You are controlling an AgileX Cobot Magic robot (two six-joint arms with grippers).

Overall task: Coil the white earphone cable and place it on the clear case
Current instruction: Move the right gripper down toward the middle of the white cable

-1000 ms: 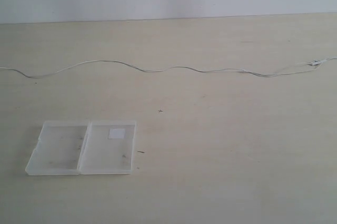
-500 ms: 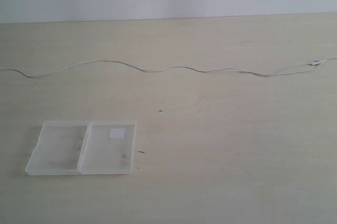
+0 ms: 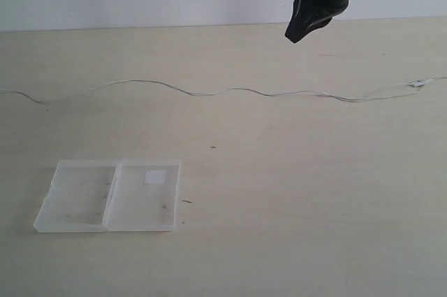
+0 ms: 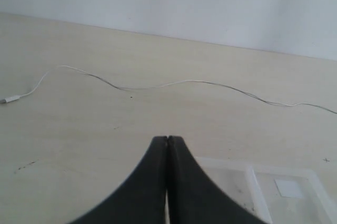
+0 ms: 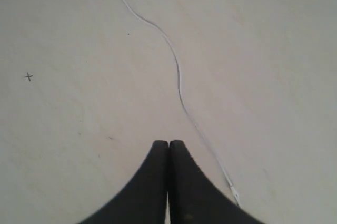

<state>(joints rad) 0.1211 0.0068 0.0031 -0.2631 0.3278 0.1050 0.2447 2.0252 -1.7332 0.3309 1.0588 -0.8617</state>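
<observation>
The white earphone cable (image 3: 230,91) lies stretched in shallow waves across the table from the left edge to the right edge. The clear case (image 3: 112,196) lies open and flat at the front left, a white sticker on its right half. My right gripper (image 3: 293,35) hangs shut and empty high above the cable's right part; in its wrist view the right gripper (image 5: 168,142) sits beside the cable (image 5: 179,84). The left gripper (image 4: 167,138) is shut and empty, above the case (image 4: 263,192), with the cable (image 4: 184,81) beyond it. The exterior view does not show the left gripper.
The pale wooden table (image 3: 314,192) meets a white wall at the back. A small dark mark (image 3: 213,147) sits on the table between the cable and the case.
The right arm has come into the exterior view at the top right. Cable and case have not moved.
</observation>
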